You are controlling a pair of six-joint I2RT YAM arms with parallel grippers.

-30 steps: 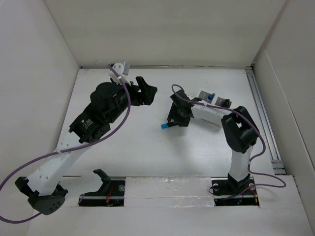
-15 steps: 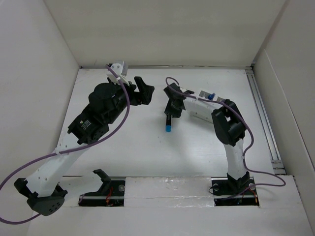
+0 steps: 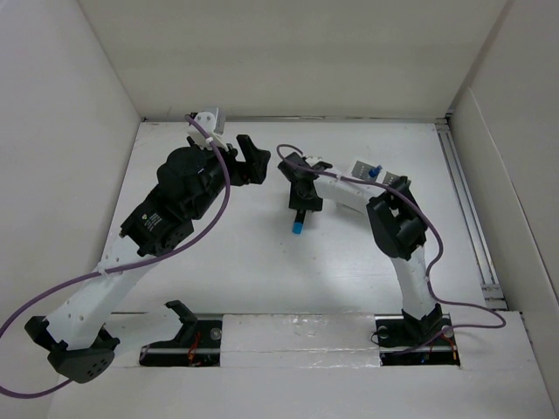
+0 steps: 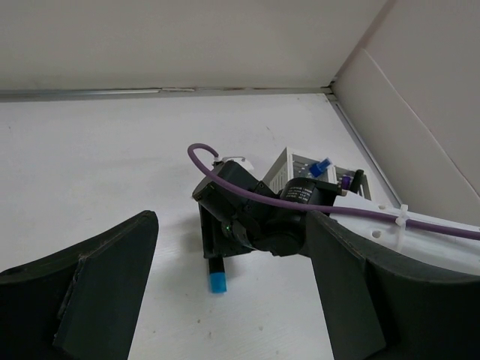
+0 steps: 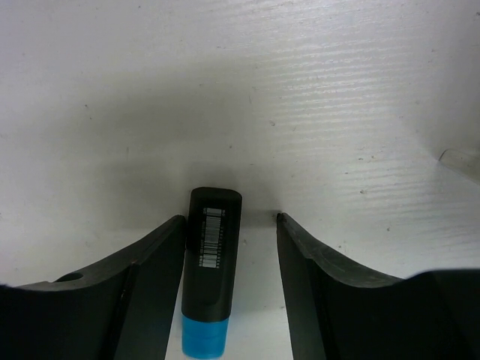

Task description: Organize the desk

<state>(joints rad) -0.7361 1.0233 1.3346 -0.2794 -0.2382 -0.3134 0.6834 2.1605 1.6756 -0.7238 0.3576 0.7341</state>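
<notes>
Since a second ago the black marker (image 3: 299, 223) has swung from lying crosswise to lying lengthwise, blue cap toward the arm bases. The right gripper (image 3: 301, 195) has shifted slightly toward the far wall and now stands over the marker.

The overhead view places the marker near the middle of the desk (image 3: 262, 262), the white tabletop that fills the boxed-in area. Its far end is covered by the right gripper.

The right wrist view shows the right gripper's jaws. They are spread and straddle the marker, which lies flat on the desk. The left finger is close against the barrel and a clear gap remains on the other side, so nothing is clamped. A barcode label is visible on the barrel.

The left gripper (image 3: 256, 157) has its jaws wide apart with nothing between them, as the left wrist view confirms. That view also shows the white slotted pen holder (image 3: 377, 173) just behind the right arm.

A pale object at the right edge of the right wrist view is cut off and cannot be identified.
</notes>
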